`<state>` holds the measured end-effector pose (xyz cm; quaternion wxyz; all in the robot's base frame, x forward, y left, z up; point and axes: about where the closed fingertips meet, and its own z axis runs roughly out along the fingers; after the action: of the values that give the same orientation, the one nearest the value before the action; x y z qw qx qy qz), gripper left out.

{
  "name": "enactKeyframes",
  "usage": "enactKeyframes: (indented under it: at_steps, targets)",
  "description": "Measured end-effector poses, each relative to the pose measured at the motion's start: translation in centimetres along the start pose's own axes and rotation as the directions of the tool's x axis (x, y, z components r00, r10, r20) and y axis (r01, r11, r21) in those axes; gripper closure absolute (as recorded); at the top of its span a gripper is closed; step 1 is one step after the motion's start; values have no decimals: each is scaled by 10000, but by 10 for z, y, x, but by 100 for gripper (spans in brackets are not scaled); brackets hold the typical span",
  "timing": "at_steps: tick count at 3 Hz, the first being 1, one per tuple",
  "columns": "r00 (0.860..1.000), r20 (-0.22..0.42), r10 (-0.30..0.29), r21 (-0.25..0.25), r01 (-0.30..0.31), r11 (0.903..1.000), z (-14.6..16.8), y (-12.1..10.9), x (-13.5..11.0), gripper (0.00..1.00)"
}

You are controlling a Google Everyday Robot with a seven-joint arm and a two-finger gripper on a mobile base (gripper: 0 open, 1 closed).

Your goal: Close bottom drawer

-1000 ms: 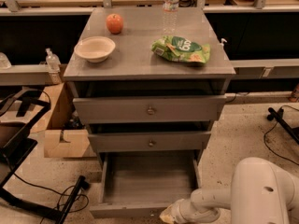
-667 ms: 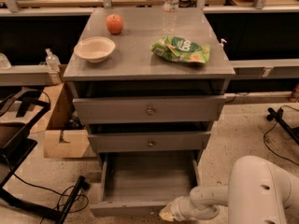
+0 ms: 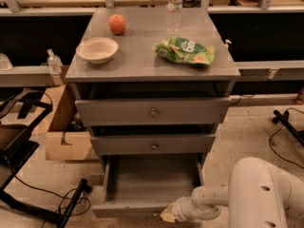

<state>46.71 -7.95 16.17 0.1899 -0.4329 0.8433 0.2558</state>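
The bottom drawer (image 3: 152,184) of the grey cabinet is pulled far out and its inside is empty. Its front panel (image 3: 128,209) runs along the lower edge of the view; its knob is not visible. My gripper (image 3: 166,214) is at the end of the white arm (image 3: 209,201), low at the drawer's front panel, right of its middle. The gripper touches or nearly touches the panel.
On the cabinet top (image 3: 142,56) are an apple (image 3: 117,23), a white bowl (image 3: 97,49), a green chip bag (image 3: 185,50) and a water bottle (image 3: 174,1). The two upper drawers (image 3: 153,112) stick out slightly. A cardboard box (image 3: 66,132), black frame and cables (image 3: 71,203) lie at left.
The arm and gripper have shifted a little to the left along the drawer front. The drawer stays pulled out.
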Motion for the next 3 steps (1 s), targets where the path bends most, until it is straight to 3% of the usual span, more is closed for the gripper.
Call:
enactKeyframes:
  at_steps: [1,3]
  targets:
    - [10000,-1,0,-11,0,10000,0,2,2,98]
    - [10000,-5,2,-71,-2,10000,3,5,2,52]
